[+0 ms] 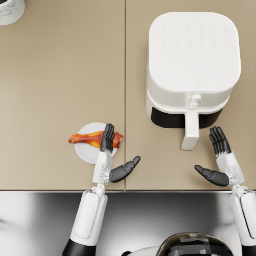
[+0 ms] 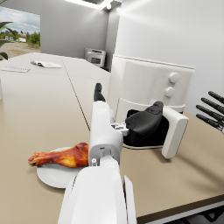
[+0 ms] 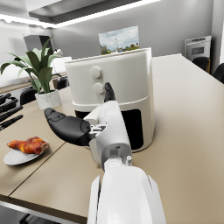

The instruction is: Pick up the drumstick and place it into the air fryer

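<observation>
1. The desk [image 1: 60, 75] fills the head view, tan and bare-topped around the action.
2. On it, to the right, sits the white air fryer [image 1: 192, 55], its drawer shut with the handle [image 1: 190, 131] pointing toward the robot, a dark panel showing on the front.
3. Left arm up from the bottom: the left hand [image 1: 107, 160] is stretched flat, fingers [image 1: 107, 137] straight and apart from the thumb, holding nothing, its tips over the drumstick.
4. The right hand [image 1: 222, 162] hovers just beside the fryer handle, fingers spread, thumb out wide, empty.
5. There's the white plate [image 1: 90, 150], left of the fryer.
6. The drumstick [image 1: 85, 139] lies across that plate, reddish-brown; whether the fingertips touch it, I can't tell.
7. A potted plant [image 3: 37, 72] shows in the right wrist view.
</observation>
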Robot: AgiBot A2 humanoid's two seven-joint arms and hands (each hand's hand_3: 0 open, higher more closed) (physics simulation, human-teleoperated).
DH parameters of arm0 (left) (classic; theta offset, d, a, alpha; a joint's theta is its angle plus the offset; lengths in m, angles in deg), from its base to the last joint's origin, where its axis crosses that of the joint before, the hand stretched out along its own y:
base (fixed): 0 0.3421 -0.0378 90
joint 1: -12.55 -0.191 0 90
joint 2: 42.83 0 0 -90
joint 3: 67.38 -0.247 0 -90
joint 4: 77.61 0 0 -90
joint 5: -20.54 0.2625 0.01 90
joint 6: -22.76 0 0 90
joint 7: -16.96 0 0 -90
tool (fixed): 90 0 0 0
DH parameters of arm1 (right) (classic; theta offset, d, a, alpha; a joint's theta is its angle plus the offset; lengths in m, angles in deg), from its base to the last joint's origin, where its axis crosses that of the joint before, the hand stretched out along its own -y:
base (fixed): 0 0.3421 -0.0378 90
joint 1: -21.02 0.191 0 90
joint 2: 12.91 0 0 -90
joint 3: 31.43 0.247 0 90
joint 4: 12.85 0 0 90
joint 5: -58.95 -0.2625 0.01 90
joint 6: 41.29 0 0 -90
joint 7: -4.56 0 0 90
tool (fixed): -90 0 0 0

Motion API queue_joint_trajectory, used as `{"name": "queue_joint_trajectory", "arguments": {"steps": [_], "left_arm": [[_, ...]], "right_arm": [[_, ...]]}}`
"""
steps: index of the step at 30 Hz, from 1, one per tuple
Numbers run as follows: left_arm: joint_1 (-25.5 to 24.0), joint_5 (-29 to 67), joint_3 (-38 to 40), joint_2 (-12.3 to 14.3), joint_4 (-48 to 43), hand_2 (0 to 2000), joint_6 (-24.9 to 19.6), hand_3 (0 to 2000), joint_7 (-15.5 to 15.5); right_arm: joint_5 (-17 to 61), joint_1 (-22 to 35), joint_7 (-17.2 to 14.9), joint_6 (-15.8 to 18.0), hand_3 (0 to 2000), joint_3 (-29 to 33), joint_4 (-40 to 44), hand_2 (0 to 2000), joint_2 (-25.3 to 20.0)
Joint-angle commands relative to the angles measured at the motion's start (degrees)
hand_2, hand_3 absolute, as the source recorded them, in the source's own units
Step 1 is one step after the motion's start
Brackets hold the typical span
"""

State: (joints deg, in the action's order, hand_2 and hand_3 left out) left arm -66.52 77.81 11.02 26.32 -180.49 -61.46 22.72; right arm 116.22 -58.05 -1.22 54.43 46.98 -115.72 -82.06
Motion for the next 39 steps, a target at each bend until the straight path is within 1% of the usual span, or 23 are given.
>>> {"name": "queue_joint_trajectory", "arguments": {"steps": [1,21,22,23,25,28,29,32,36,39], "left_arm": [[0.00,0.00,0.00,0.00,0.00,0,0.00,0,0.00],[0.00,0.00,0.00,0.00,0.00,0,0.00,0,0.00],[0.10,0.00,-1.71,0.06,0.93,0,0.00,0,0.00],[0.30,0.00,-0.65,0.32,1.36,0,-1.63,0,-1.63],[-0.03,0.00,0.48,0.54,1.42,0,-3.65,0,-3.64],[0.42,0.00,2.61,1.25,4.76,0,-4.99,0,-4.98],[0.34,2.51,2.95,1.38,4.79,0,-5.22,0,-5.20],[1.03,10.15,4.17,2.09,6.51,0,-5.57,0,-5.56],[1.70,20.39,6.53,2.82,7.62,0,-5.72,0,-5.71],[2.41,28.10,8.16,3.32,8.99,0,-5.76,0,-5.74]], "right_arm": [[0.00,0.00,0.00,0.00,0,0.00,0.00,0,0.00],[0.00,0.00,0.00,0.00,0,0.00,0.00,0,0.00],[0.00,0.10,0.00,0.00,0,-1.71,0.93,0,-0.06],[0.00,0.60,1.64,-1.62,0,-0.99,0.57,0,-0.50],[0.00,1.49,3.65,-3.61,0,-0.80,1.47,0,-1.38],[0.00,2.26,5.00,-4.94,0,-1.24,5.47,0,-2.31],[0.00,2.21,5.22,-5.16,0,-1.85,6.39,0,-2.47],[7.60,2.96,5.58,-5.51,0,-2.83,9.37,0,-3.41],[17.11,4.00,5.73,-5.66,0,-2.23,11.13,0,-4.57],[20.05,4.21,5.76,-5.70,0,-3.00,12.55,0,-5.14]]}}
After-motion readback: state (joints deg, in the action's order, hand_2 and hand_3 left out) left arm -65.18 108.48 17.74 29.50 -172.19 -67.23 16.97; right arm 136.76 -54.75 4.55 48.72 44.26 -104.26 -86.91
